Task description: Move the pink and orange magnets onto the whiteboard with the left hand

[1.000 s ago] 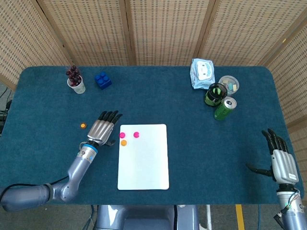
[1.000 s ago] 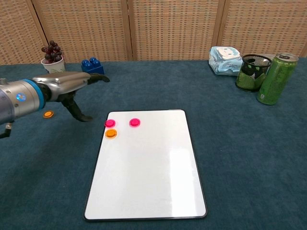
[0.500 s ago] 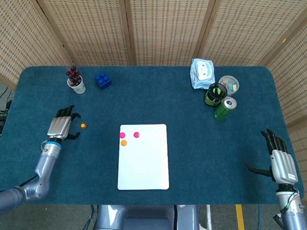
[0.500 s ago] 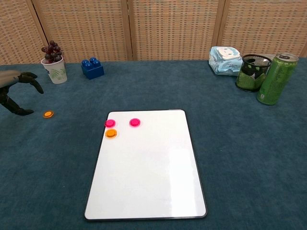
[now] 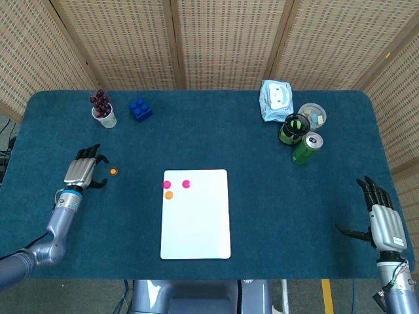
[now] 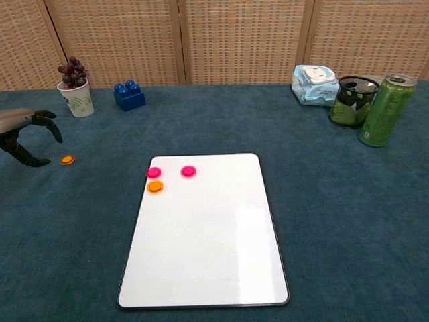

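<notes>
Orange magnet (image 5: 113,171) lies loose on the bench (image 5: 262,216), well left of the whiteboard (image 5: 196,222), which already carries two pink magnets (image 6: 153,172) and another orange one (image 6: 155,187). My left hand (image 5: 81,174) hovers just beside it, fingers apart, holding nothing. I judge the disc light, rigid and low, so I'd pinch its rim.

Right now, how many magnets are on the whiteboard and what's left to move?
Done: two pink magnets and one orange magnet sit at the top left of the whiteboard. In hand: nothing; the left hand is empty beside the loose orange magnet on the table, not touching it. Left: grasp that magnet and place it on the board. The right hand rests open.
</notes>
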